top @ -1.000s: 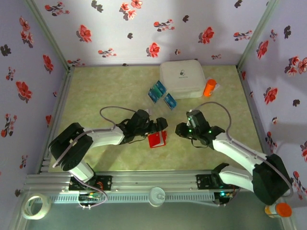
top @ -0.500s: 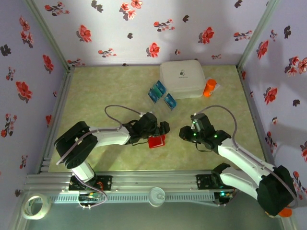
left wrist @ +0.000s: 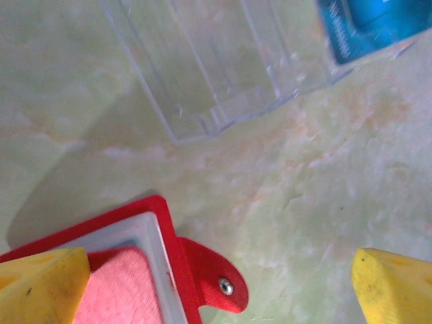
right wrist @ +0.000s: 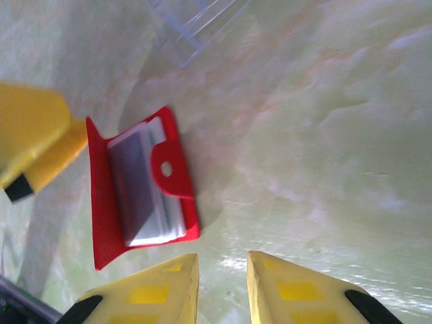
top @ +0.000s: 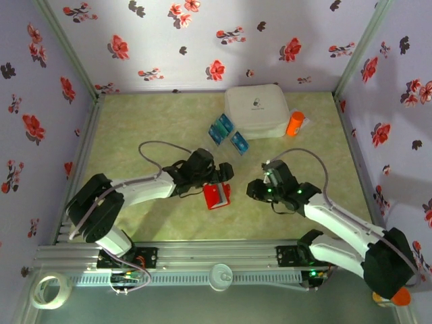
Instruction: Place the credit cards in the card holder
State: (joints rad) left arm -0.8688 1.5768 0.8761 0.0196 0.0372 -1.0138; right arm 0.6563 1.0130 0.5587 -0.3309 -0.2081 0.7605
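Walls all round: back wall (top: pixel 202 40), left wall (top: pixel 34 121) and right wall (top: pixel 398 135), papered pale lilac with red and black flowers. I note grey metal posts (top: pixel 67 50) in both upper corners. Table (top: pixel 148 128) pale green, marbled, glossy. Aluminium rail (top: pixel 202 255) along lower edge. Light even, soft sheen on the table in the right wrist view.

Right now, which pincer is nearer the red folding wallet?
Left: the left pincer straddles an edge of the red folding wallet; right pincer sits apart to its right.
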